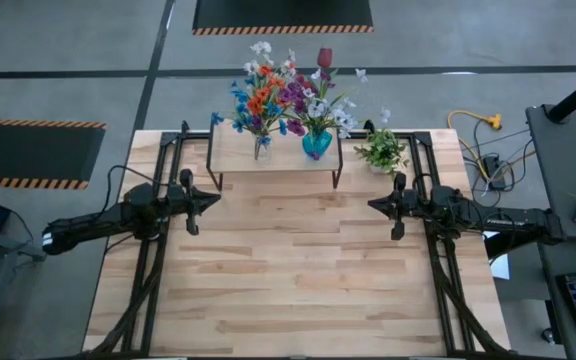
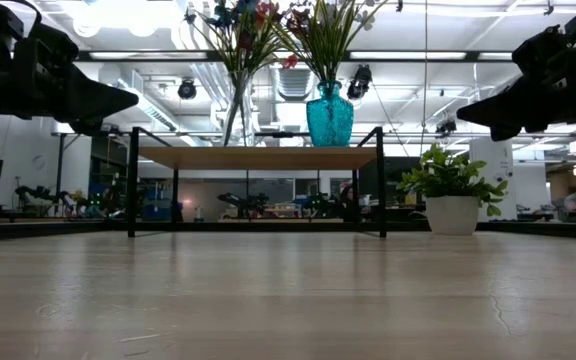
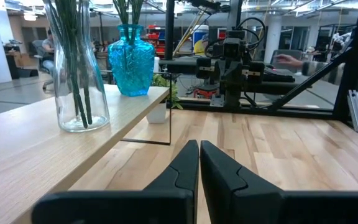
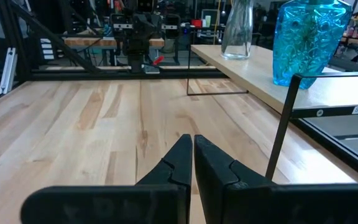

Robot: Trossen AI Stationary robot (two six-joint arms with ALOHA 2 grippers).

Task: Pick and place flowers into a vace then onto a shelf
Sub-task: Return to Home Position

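The shelf (image 1: 276, 152), a low light wood board on black legs, stands at the table's far edge. On it stand a clear glass vase (image 1: 262, 148) with orange and blue flowers (image 1: 259, 100) and a teal glass vase (image 1: 317, 145) with purple, white and dark red flowers (image 1: 313, 92). Both vases rest upright on their bases, as the low view shows (image 2: 329, 115). My left gripper (image 1: 218, 199) hovers shut over the table's left part, near the shelf's left legs. My right gripper (image 1: 371, 205) hovers shut at the right, facing it. Neither touches anything.
A small leafy potted plant (image 1: 381, 150) in a white pot stands on the table right of the shelf. The wooden tabletop (image 1: 298, 270) stretches bare between and in front of the two arms. Black frame rails run along both table sides.
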